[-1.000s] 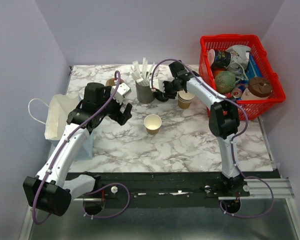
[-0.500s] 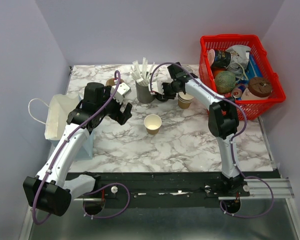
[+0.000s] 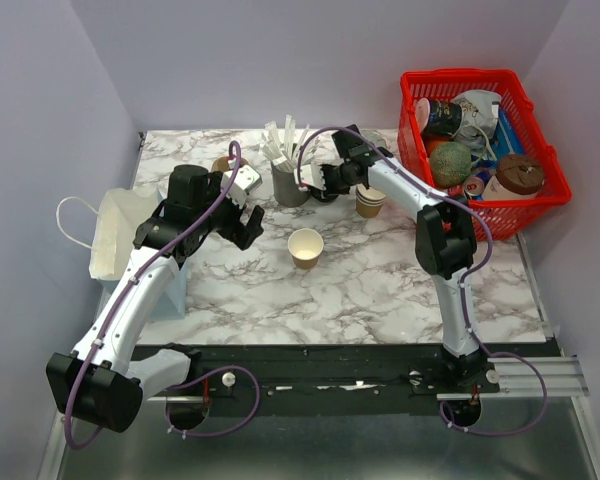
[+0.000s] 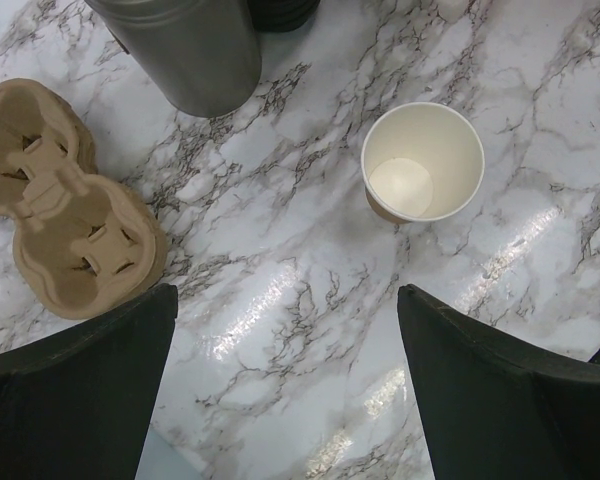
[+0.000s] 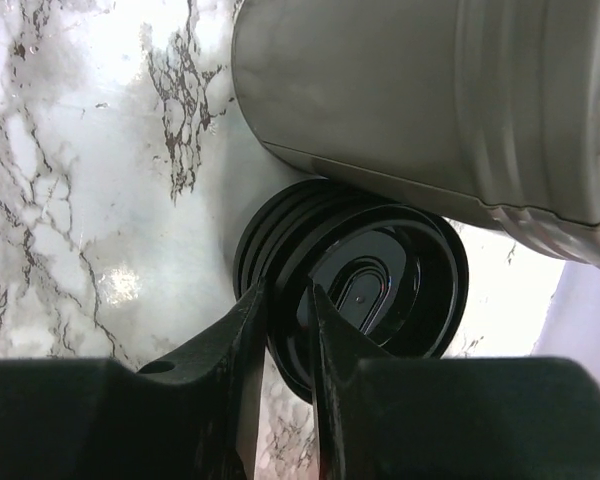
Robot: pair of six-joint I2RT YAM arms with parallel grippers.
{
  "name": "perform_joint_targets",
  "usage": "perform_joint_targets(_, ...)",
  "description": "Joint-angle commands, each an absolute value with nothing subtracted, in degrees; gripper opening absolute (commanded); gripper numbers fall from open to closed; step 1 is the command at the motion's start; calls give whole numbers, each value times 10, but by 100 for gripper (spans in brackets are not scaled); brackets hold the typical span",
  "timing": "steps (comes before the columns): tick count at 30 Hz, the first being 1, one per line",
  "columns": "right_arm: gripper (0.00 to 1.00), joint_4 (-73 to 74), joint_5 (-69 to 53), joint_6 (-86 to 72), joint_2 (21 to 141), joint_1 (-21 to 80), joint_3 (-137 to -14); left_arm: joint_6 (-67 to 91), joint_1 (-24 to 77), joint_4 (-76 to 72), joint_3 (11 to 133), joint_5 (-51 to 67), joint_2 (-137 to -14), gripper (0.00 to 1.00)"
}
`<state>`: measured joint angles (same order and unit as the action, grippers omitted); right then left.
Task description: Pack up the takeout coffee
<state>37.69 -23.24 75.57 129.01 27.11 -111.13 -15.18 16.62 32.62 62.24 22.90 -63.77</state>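
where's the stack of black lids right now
In the top view the stack of black lids sits at the far middle of the table, just right of the grey canister, with the right gripper pinching its top rim.

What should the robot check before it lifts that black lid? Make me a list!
1. Rim of the top lid sits between the right fingers: ok.
2. Right fingers squeeze the rim tight: cannot tell.
3. Only one lid caught from the lid stack: cannot tell.
4. Open cup upright and empty, ready for a lid: ok.
5. Left fingers wide open, holding nothing, clear of the cup: ok.
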Motion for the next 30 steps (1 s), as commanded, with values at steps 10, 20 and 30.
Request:
perform_joint_targets(10, 19, 368, -225, 722, 1263, 274, -1100, -163, 166, 311, 631, 229, -642, 99)
perform_joint_targets(20, 14, 370, -235, 677, 1209, 272, -1072, -206, 166, 308, 635, 237, -638, 99)
perform_joint_targets(30, 12, 431, -277, 608, 1152, 272, -1049, -293, 177, 307, 649, 310, -625, 98)
